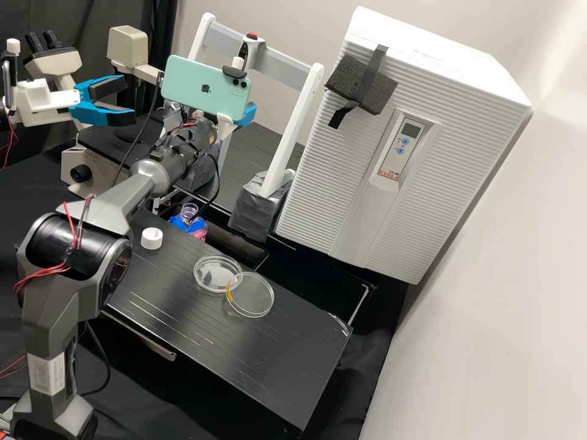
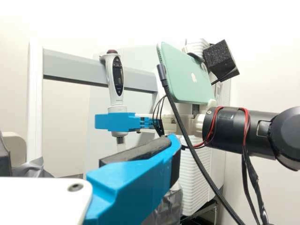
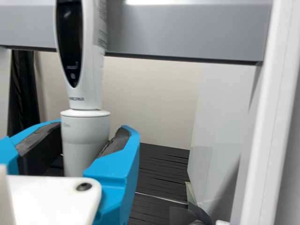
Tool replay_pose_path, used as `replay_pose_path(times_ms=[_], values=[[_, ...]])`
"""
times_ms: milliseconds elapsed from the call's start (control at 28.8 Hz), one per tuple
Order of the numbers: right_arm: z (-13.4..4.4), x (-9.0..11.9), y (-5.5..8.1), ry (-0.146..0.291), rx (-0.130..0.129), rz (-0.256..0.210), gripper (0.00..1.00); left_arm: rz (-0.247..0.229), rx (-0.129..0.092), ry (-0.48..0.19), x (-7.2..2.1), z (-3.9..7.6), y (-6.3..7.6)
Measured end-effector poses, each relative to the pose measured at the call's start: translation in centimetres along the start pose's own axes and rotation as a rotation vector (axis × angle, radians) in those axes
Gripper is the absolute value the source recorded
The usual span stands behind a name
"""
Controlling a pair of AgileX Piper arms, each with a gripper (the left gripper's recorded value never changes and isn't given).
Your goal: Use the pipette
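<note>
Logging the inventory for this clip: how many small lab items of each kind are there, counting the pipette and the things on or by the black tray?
Pipette: 1
Clear round dishes: 2
White cap: 1
Bottle: 1
Total: 5

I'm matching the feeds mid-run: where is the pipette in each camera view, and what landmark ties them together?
High view: the pipette hangs on the rack, just behind the mint phone.
Left wrist view: pipette upright against the crossbar, with the right gripper at its lower body.
Right wrist view: pipette close up, between that gripper's blue fingers.
Shared landmark: the rack's grey crossbar.
</note>
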Motion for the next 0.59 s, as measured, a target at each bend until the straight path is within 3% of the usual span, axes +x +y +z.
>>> replay_pose_path(times_ms=[174,243,417,521,591], values=[[-0.2,-1.1,-0.2,0.004,-0.002,-0.01,1.0,-0.002,-0.002,-0.006,0.06,0.2,-0.1],[-0.2,-1.7,-0.2,0.013,-0.005,-0.001,1.0,-0.005,0.008,-0.01,0.03,0.4,-0.2],[0.1,-4.2,-0.3,0.057,0.005,0.049,1.0,0.003,0.082,0.029,-0.77,0.6,-1.0],[0.9,-6.2,0.2,0.081,-0.002,0.114,1.0,0.022,0.144,0.083,-1.69,0.4,-1.7],[1.6,-7.6,0.3,0.088,-0.001,0.156,1.0,0.041,0.162,0.123,-2.36,0.2,-2.3]])
